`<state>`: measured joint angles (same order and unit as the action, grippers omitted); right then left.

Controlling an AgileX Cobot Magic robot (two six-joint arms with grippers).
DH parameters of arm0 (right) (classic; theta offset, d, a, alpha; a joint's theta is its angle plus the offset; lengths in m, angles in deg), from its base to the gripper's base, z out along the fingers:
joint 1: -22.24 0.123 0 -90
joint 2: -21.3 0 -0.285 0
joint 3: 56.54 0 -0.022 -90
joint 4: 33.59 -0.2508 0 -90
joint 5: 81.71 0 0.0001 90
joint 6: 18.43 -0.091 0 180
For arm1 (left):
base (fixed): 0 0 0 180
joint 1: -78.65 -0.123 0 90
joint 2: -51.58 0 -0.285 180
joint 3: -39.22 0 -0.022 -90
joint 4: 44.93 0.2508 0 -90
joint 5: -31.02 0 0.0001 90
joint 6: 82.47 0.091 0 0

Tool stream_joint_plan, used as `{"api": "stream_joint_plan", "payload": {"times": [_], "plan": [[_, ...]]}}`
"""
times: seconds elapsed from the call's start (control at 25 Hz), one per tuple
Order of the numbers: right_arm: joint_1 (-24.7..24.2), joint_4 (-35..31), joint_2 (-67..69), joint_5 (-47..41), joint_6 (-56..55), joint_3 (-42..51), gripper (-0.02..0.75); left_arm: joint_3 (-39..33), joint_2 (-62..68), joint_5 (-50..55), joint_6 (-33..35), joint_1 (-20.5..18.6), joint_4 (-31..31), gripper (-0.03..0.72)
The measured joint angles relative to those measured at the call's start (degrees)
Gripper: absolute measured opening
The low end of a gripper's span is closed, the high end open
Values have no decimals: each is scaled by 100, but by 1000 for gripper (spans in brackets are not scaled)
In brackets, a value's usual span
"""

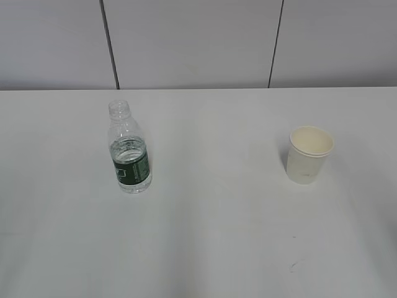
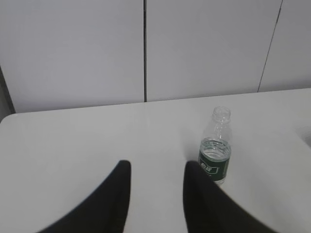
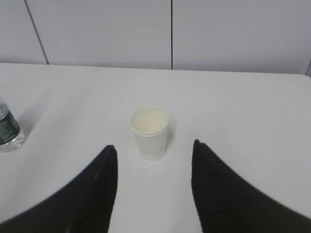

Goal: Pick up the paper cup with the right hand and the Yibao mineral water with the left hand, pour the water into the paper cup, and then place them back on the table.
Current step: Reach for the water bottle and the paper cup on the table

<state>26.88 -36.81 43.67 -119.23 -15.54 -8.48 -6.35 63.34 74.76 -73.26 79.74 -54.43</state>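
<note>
The Yibao mineral water (image 1: 129, 151) stood upright and uncapped on the table (image 1: 211, 236), well to the left of the paper cup (image 1: 308, 154), which sat upright and looked empty. Neither arm showed in the exterior view, so the work seemed to be at its very start: both pickups were yet to come.

The left hand (image 2: 156, 167) had its fingers (image 2: 116, 194) partly open, holding and touching nothing. The bottle stood beyond and to the right of their gap, so the next move called for a shift rightward before advancing.

The right hand (image 3: 154, 150) was likewise partly open and empty. The cup stood just beyond its fingers (image 3: 206, 184), nearly centred on the gap, so a straight advance and a gentle close should do.
</note>
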Motion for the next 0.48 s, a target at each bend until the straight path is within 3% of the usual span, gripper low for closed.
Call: {"api": "stream_joint_plan", "payload": {"times": [0.28, 0.48], "plan": [[0, 135, 1352, 1860, 0, 210, 400, -242, 1429, -1683, 1743, 0, -1332, 238], [0, 146, 2158, 2889, -8, 643, 400, -564, 2164, -2685, 1990, 0, -1809, 238]]}}
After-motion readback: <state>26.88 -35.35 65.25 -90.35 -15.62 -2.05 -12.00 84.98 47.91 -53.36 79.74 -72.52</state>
